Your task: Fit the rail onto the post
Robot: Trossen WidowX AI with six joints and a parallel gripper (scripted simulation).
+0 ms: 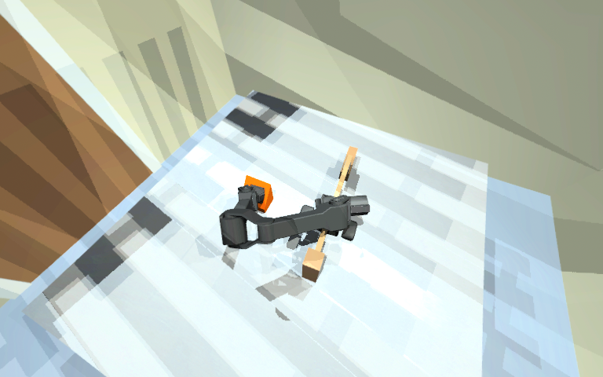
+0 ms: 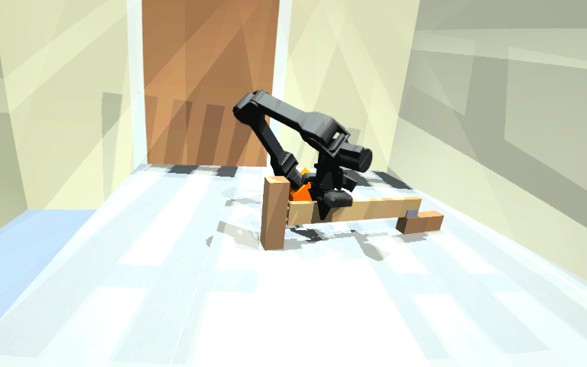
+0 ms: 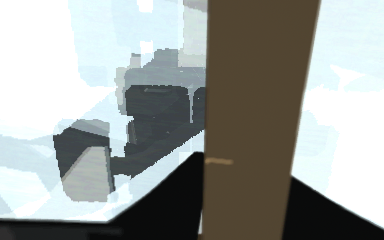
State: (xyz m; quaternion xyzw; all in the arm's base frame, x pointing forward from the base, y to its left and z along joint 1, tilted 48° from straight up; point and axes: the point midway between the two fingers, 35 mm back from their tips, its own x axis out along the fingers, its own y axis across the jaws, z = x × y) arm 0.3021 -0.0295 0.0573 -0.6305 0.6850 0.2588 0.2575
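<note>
The long wooden rail [image 1: 341, 184] [image 2: 376, 209] [image 3: 260, 75] is off the table at its near end and looks about level. Its far end sits in the grey bracket [image 2: 412, 213] on the low footboard block [image 2: 423, 223]. The near end faces the upright wooden post [image 1: 313, 258] [image 2: 273, 212], with a very narrow gap still showing in the exterior view. Slivers of the pegs seem to show there; how deep they sit is hidden. My gripper [image 2: 323, 211] [image 3: 246, 167] is shut on the rail, from above, nearer the post end.
The arm's orange base [image 1: 265, 192] [image 2: 301, 193] stands behind the rail in the exterior view. The arm arches over from it, above the rail. Shadows of the arm and rail lie on the pale table [image 2: 233, 319]. Walls and a brown door stand behind.
</note>
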